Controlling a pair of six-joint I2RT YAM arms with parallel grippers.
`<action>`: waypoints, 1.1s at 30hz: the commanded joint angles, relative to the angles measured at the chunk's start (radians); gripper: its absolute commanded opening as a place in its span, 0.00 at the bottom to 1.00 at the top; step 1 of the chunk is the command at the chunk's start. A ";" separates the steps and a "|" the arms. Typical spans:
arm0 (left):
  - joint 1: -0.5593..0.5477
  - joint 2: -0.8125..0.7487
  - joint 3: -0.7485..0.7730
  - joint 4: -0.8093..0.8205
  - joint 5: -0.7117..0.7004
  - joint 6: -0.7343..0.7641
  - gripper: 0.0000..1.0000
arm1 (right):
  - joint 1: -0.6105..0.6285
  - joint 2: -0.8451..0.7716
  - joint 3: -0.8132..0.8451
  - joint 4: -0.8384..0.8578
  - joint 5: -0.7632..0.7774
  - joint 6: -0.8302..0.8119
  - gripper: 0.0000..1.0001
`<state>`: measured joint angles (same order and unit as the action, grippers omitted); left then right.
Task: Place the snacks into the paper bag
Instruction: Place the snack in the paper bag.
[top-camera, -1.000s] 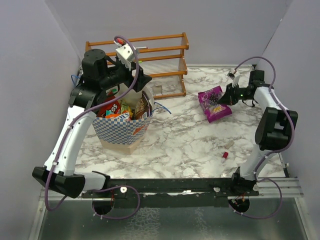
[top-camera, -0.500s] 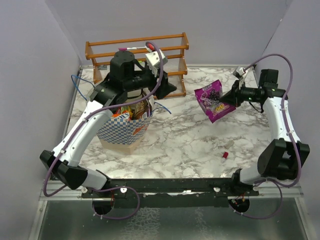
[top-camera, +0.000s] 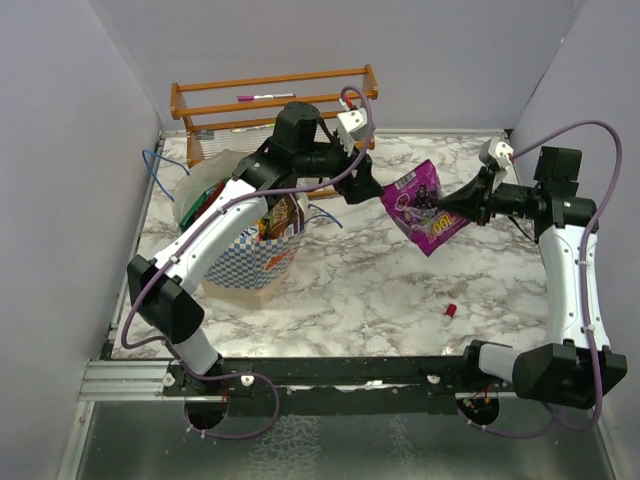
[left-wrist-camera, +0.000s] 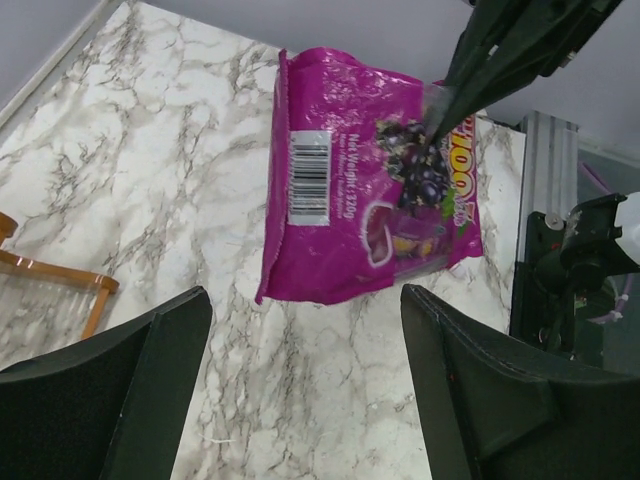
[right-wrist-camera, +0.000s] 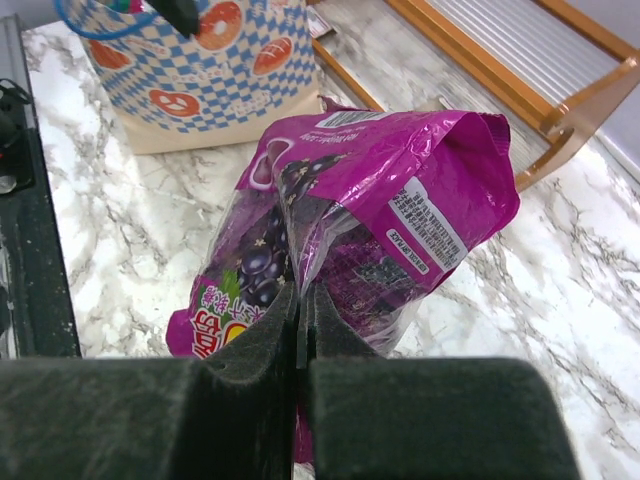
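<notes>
Left arm: your left arm reaches from its base up and across to the right, elbow raised, wrist stretched toward the middle.
Left pincer (top-camera: 366, 190): you have it spread wide, both fingers (left-wrist-camera: 110, 390) far apart with nothing between them.
Right arm: your right arm stands tall at the right side, forearm bent leftward.
Right pincer (top-camera: 452, 206): your pads are pressed together on the magenta candy pack (top-camera: 418, 205), which hangs in the air.

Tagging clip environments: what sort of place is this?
Probably a lab robot cell, not a home or shop: plain walls box in a marble-patterned table, a metal mounting rail runs along its near edge, and the props, a paper bag and wooden rack, look staged.
</notes>
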<state>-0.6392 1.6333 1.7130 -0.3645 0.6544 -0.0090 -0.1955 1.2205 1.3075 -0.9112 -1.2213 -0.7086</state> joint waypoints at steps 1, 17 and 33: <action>-0.004 0.037 0.059 0.050 0.116 -0.028 0.82 | 0.004 -0.077 0.044 -0.009 -0.144 -0.005 0.01; -0.012 0.176 0.054 0.271 0.381 -0.316 0.83 | 0.004 -0.193 0.046 0.100 -0.180 0.156 0.01; -0.080 0.209 0.062 0.326 0.456 -0.342 0.22 | 0.004 -0.199 -0.033 0.163 -0.128 0.174 0.01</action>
<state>-0.6914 1.8351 1.7481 -0.0532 1.0401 -0.3576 -0.1955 1.0397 1.2934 -0.8364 -1.3228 -0.5346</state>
